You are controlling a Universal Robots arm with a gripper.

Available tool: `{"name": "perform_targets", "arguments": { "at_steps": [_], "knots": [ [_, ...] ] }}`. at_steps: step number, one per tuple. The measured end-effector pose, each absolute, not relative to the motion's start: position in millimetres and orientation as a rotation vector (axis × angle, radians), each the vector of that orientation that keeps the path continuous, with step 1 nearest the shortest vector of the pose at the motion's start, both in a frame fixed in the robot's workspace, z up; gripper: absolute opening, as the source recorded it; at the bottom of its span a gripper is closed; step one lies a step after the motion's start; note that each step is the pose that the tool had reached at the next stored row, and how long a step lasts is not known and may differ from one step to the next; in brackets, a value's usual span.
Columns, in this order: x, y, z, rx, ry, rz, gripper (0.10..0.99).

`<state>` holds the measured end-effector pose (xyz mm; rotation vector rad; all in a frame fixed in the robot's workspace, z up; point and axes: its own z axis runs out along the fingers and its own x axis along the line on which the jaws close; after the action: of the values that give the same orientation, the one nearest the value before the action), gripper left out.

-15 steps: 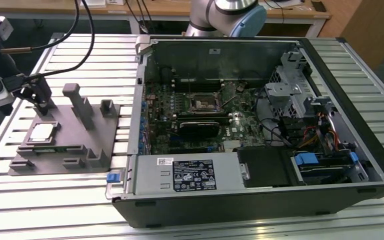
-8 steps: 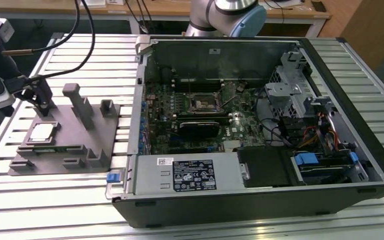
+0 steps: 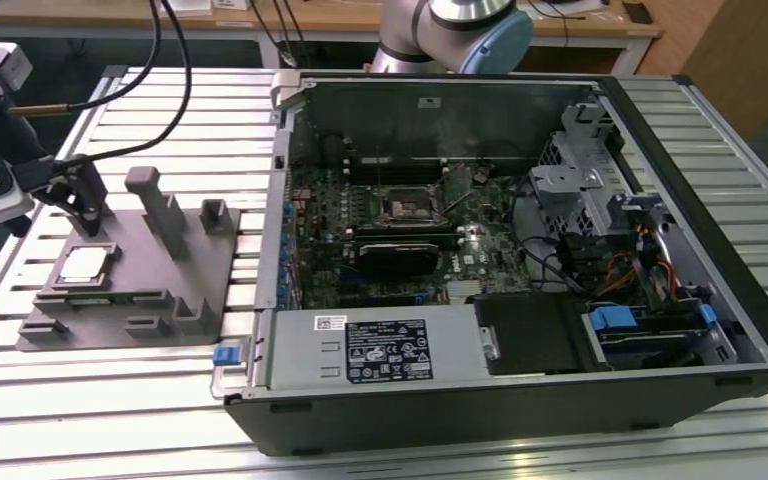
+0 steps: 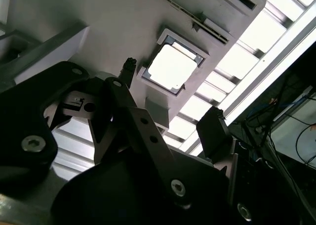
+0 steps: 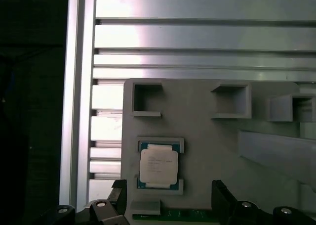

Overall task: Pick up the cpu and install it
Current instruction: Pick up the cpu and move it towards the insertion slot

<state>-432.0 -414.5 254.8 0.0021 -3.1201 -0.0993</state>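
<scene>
1. At the exterior view's left, the gripper [image 3: 87, 212] hangs with fingers spread over the grey fixture [image 3: 157, 290].
2. The cpu [image 3: 84, 265] lies flat in the fixture's square pocket, near its edge; slatted table [image 3: 37, 400] surrounds the fixture.
3. Rightward, the open computer case [image 3: 704, 250] holds the motherboard [image 3: 337, 275] and socket [image 3: 411, 207].

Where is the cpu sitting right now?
In the exterior view the cpu lies in a recess of the grey fixture block, at that view's left, outside the computer case; the open gripper hovers near it.
</scene>
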Motion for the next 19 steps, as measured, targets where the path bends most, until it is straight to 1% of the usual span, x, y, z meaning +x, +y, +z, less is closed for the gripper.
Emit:
{"name": "perform_targets", "arguments": {
  "at_steps": [12,13,19],
  "knots": [
    [-432.0,-415.2,247.2,0.002,-3.12,-0.099,0.776],
    [-432.1,-415.2,236.3,0.002,-3.12,-0.099,0.776],
    [-432.1,-415.2,236.2,0.002,-3.12,-0.099,0.776]
  ]
}}
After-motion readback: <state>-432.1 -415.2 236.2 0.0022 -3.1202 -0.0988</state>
